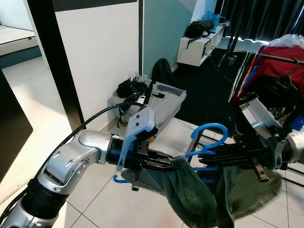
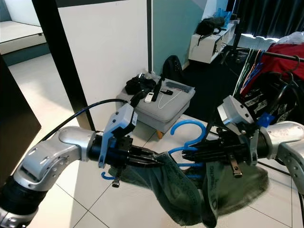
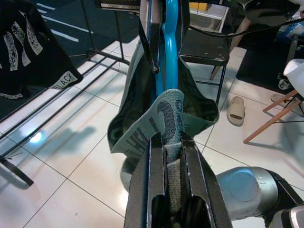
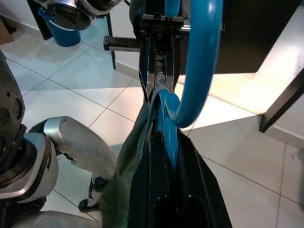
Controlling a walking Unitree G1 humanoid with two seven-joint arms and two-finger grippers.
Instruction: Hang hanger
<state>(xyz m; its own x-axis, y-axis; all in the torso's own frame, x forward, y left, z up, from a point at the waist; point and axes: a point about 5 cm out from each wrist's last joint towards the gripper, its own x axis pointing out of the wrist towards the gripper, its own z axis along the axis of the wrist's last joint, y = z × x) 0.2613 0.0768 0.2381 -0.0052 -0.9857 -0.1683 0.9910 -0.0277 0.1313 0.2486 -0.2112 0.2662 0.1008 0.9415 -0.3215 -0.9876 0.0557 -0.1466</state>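
Left pincer (image 1: 168, 164) clamps green garment (image 1: 190, 190) | right pincer (image 1: 206, 159) clamps blue hanger (image 1: 206, 137) | hook up, apparently level

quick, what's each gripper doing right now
Left gripper: shut on the green garment draped over the blue hanger.
Right gripper: shut on the blue hanger.

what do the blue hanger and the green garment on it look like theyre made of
The blue curved-hook hanger looks like moulded plastic: smooth, glossy, uniform colour with highlights. The grey-green garment draped on it looks like soft knit fabric, matte, with folds and a ribbed edge in the left wrist view; exact fibre unclear.
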